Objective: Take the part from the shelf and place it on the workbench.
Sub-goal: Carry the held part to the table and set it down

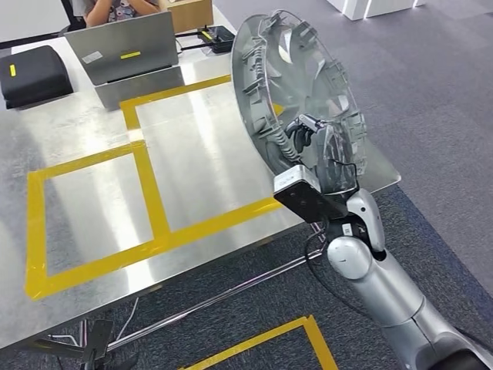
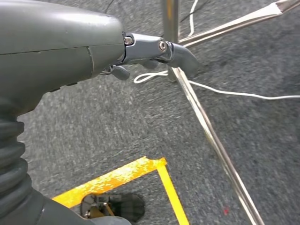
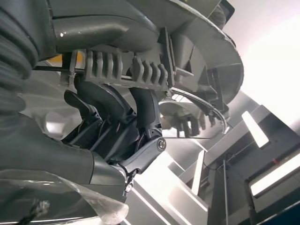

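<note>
**Wheel cover held up over the corner of the steel tabletop**

A brushed-metal tabletop marked out with yellow tape rectangles stands on grey carpet, and the robot is at its near right corner.

The right robot hand grasps the part, a large round silver-grey plastic wheel cover with ribbed clips along its inner rim. The dark fingers curl around the ribbed rim of the cover from one side while the thick thumb lies along the other. The cover is raised on edge, tilted, with its hollow back facing the robot, above the right-hand edge of the tabletop and clear of the surface. A black camera block sits at the wrist just under it, and the silver arm runs down to the lower right.

The left robot hand hangs low over the carpet beside a chrome table leg. Nothing is in it, but I cannot tell whether its fingers are spread or curled.

At the far side of the tabletop lie a grey laptop, a black case and a cardboard box, with a person seated behind.
</note>
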Available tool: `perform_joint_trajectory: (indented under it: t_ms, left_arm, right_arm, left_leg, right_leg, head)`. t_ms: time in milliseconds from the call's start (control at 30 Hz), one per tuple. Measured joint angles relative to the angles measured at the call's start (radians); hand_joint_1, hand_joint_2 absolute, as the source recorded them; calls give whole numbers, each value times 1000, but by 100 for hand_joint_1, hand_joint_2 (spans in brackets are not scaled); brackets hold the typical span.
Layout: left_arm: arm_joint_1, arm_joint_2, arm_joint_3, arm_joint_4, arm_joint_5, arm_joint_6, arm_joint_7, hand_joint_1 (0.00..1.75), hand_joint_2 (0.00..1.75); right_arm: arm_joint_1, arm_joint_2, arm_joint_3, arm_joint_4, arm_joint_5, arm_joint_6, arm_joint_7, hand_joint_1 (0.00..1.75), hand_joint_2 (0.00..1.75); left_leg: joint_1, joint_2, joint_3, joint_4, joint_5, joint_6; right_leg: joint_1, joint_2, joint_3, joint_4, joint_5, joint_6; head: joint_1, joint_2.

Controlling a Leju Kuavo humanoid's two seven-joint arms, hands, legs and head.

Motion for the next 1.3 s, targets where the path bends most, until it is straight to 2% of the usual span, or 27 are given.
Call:
perform_joint_trajectory:
  t_ms: [67, 133, 200, 233, 267, 300, 367, 400, 433, 467, 533, 600, 667, 733, 767, 800, 833, 867, 900, 933, 967, 1067, 1133, 1167, 1233, 1267, 1300]
  left_arm:
    - [-2, -1, -4, 0, 0, 0, 0, 0, 175]
    - [-3, -2, -8, 0, 0, 0, 1, 0, 175]
    - [-6, -2, -11, 0, 0, 0, 1, 0, 175]
    - [-6, -2, -12, 0, 0, 0, 1, 0, 175]
    - [-5, -3, -14, 0, 0, -1, 1, 0, 175]
    - [-5, -3, -15, 0, 0, -2, 2, 0, 175]
    - [-4, -4, -18, 0, 0, -3, 3, 0, 175]
    - [-5, -4, -19, 0, -1, -3, 3, 0, 175]
    - [-6, -4, -20, 0, -1, -3, 4, 0, 175]
    - [-7, -4, -22, 0, -2, -4, 6, 0, 175]
    - [-9, -4, -26, 0, -2, -5, 9, 0, 175]
    - [-12, -4, -29, 0, -2, -7, 10, 0, 175]
    - [-14, -5, -32, 0, -2, -8, 10, 0, 175]
    - [-12, -6, -35, 0, -2, -10, 11, 0, 175]
    - [-11, -6, -35, 0, -2, -10, 11, 0, 175]
    - [-10, -6, -37, 0, -2, -11, 11, 0, 175]
    - [-10, -5, -38, 0, -2, -11, 11, 0, 175]
    - [-10, -5, -39, 0, -2, -11, 11, 0, 175]
    - [-10, -5, -41, 0, -2, -12, 11, 0, 175]
    - [-11, -4, -42, 0, -1, -12, 11, 0, 175]
    - [-12, -4, -43, 0, -1, -13, 12, 0, 175]
    - [-16, -7, -53, 0, -3, -17, 13, 0, 175]
    - [-18, -9, -60, 0, -5, -19, 14, 0, 175]
    - [-20, -10, -63, 0, -5, -19, 15, 0, 175]
    - [-24, -12, -68, 0, -4, -21, 17, 0, 175]
    - [-25, -12, -71, 0, -3, -22, 17, 0, 175]
    - [-25, -13, -73, 0, -1, -23, 17, 0, 175]
  right_arm:
    - [-12, 2, 1, 11, 3, 0, 5, 175, 175]
    - [-22, 3, 3, 24, 6, 0, 10, 175, 175]
    - [-26, 3, 7, 40, 9, 1, 12, 175, 175]
    - [-26, 4, 10, 48, 10, 1, 12, 175, 175]
    - [-27, 4, 13, 55, 10, 2, 13, 175, 175]
    - [-28, 5, 16, 61, 10, 2, 13, 175, 175]
    - [-33, 8, 20, 74, 11, 4, 15, 175, 175]
    - [-36, 9, 22, 81, 11, 5, 16, 175, 175]
    - [-40, 13, 25, 87, 13, 6, 18, 175, 175]
    - [-44, 16, 27, 93, 14, 7, 19, 175, 175]
    - [-53, 23, 32, 101, 18, 9, 19, 175, 175]
    - [-62, 28, 36, 110, 21, 13, 20, 175, 175]
    - [-68, 37, 40, 122, 25, 15, 22, 175, 175]
    - [-70, 43, 46, 137, 29, 16, 23, 175, 175]
    - [-71, 46, 49, 144, 30, 17, 24, 175, 175]
    - [-74, 49, 52, 151, 31, 17, 25, 175, 175]
    - [-78, 52, 55, 157, 32, 17, 28, 175, 175]
    - [-83, 56, 57, 163, 34, 18, 31, 175, 175]
    - [-89, 60, 60, 170, 36, 18, 34, 175, 175]
    - [-96, 65, 64, 177, 39, 19, 36, 175, 175]
    - [-103, 68, 67, 183, 42, 18, 39, 175, 175]
    - [-121, 71, 70, 193, 51, 16, 50, 175, 175]
    - [-129, 71, 70, 196, 51, 16, 55, 175, 175]
    - [-131, 71, 70, 197, 51, 16, 56, 175, 175]
    - [-132, 71, 71, 204, 50, 17, 58, 175, 175]
    - [-132, 71, 73, 208, 50, 18, 57, 175, 175]
    - [-133, 71, 74, 212, 50, 19, 57, 175, 175]
  left_leg:
    - [5, 0, 12, -21, -14, 8]
    - [10, -1, 23, -32, -18, 17]
    - [11, -1, 29, -33, -23, 24]
    - [11, -1, 32, -33, -27, 25]
    - [11, -2, 38, -33, -32, 26]
    - [11, -3, 46, -33, -38, 25]
    - [11, -6, 68, -33, -54, 20]
    - [9, -7, 75, -32, -62, 16]
    - [7, -7, 79, -31, -67, 11]
    - [6, -7, 79, -30, -71, 6]
    - [5, -6, 78, -31, -75, -1]
    - [6, -4, 74, -15, -90, -9]
    - [7, -3, 31, 75, -135, -14]
    - [7, -3, -42, 208, -177, -15]
    - [7, -3, -69, 247, -175, -16]
    - [7, -3, -80, 250, -152, -17]
    - [7, -3, -75, 214, -108, -17]
    - [7, -3, -58, 152, -55, -15]
    - [6, -3, -40, 94, -13, -13]
    - [4, -3, -22, 45, 11, -10]
    - [3, -3, -10, 12, 14, -6]
    - [4, -4, 7, -21, -10, 4]
    - [9, -4, 16, -29, -12, 12]
    - [11, -4, 21, -31, -13, 16]
    - [10, -4, 25, -31, -18, 22]
    - [10, -4, 28, -31, -21, 23]
    - [10, -5, 32, -30, -25, 24]
  right_leg:
    - [0, -4, -10, 4, -8, 10]
    - [-2, -6, -45, 63, -33, 19]
    - [-4, -6, -126, 194, -70, 26]
    - [-4, -7, -169, 252, -78, 28]
    - [-5, -7, -199, 283, -69, 30]
    - [-5, -7, -209, 276, -40, 29]
    - [-4, -8, -177, 165, 52, 23]
    - [-2, -10, -150, 105, 84, 20]
    - [0, -10, -126, 56, 96, 16]
    - [2, -10, -112, 31, 93, 11]
    - [2, -7, -101, 14, 76, 2]
    - [-1, -6, -93, 9, 71, -9]
    - [-3, -7, -81, 5, 64, -19]
    - [-2, -6, -70, 4, 56, -24]
    - [-2, -5, -63, 4, 50, -25]
    - [-2, -4, -54, 4, 44, -25]
    - [-2, -3, -44, 5, 38, -24]
    - [-2, -3, -32, 5, 31, -22]
    - [0, -2, -24, 4, 24, -19]
    - [1, 0, -19, 5, 20, -15]
    - [2, 1, -20, 5, 17, -10]
    - [3, 0, -29, 4, 12, 5]
    - [3, -2, -49, 39, -7, 14]
    - [1, -2, -78, 88, -27, 18]
    - [0, -3, -161, 223, -66, 25]
    - [-1, -3, -198, 271, -69, 27]
    - [-1, -3, -216, 282, -53, 26]
  head:
    - [0, 0]
    - [3, 0]
    - [5, 0]
    - [5, 0]
    - [5, 0]
    - [5, 0]
    - [5, 0]
    - [5, 0]
    - [5, 0]
    - [4, 0]
    - [5, 0]
    - [6, 0]
    - [4, 0]
    - [4, 0]
    - [4, 0]
    - [4, 0]
    - [4, 0]
    - [4, 0]
    - [4, 0]
    - [4, 0]
    - [3, 0]
    - [2, 0]
    - [4, 0]
    - [6, 0]
    - [8, 0]
    - [8, 0]
    - [8, 0]
